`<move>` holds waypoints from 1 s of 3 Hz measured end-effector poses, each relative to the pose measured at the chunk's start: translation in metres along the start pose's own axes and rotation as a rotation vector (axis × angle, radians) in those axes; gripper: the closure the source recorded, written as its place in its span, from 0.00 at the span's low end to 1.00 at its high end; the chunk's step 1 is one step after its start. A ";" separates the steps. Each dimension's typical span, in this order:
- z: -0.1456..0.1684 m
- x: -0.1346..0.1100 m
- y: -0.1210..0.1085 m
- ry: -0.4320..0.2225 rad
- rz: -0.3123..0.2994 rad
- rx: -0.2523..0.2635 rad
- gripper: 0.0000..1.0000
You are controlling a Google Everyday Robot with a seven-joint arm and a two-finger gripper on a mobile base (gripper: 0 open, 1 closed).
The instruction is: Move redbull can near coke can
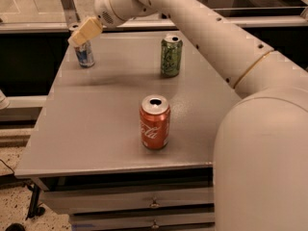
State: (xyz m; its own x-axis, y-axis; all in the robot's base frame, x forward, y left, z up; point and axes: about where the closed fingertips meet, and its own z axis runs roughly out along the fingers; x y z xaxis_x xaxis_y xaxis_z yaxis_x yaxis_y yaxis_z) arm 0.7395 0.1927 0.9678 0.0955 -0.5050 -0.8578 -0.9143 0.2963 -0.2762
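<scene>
The redbull can [85,55] stands upright at the far left corner of the grey table [96,124]; only its lid and lower blue and silver part show. My gripper [83,32] hangs right in front of its upper half, beige fingers pointing down-left over the can's top. The coke can [155,122] stands upright near the table's front middle, well apart from the redbull can. My white arm reaches in from the right across the back of the table.
A green can [171,56] stands upright at the back middle of the table, right of the redbull can. My arm's large white body [260,153] fills the right side. Drawers [154,205] sit below the table's front edge. A rail runs behind the table.
</scene>
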 end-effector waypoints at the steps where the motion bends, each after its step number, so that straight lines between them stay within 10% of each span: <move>1: 0.025 0.003 0.013 -0.013 0.010 -0.049 0.00; 3: 0.058 0.026 0.017 0.012 0.013 -0.099 0.00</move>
State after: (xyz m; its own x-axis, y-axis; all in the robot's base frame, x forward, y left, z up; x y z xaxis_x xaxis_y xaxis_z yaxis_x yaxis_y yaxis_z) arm 0.7489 0.2315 0.9157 0.0790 -0.5118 -0.8555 -0.9499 0.2218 -0.2204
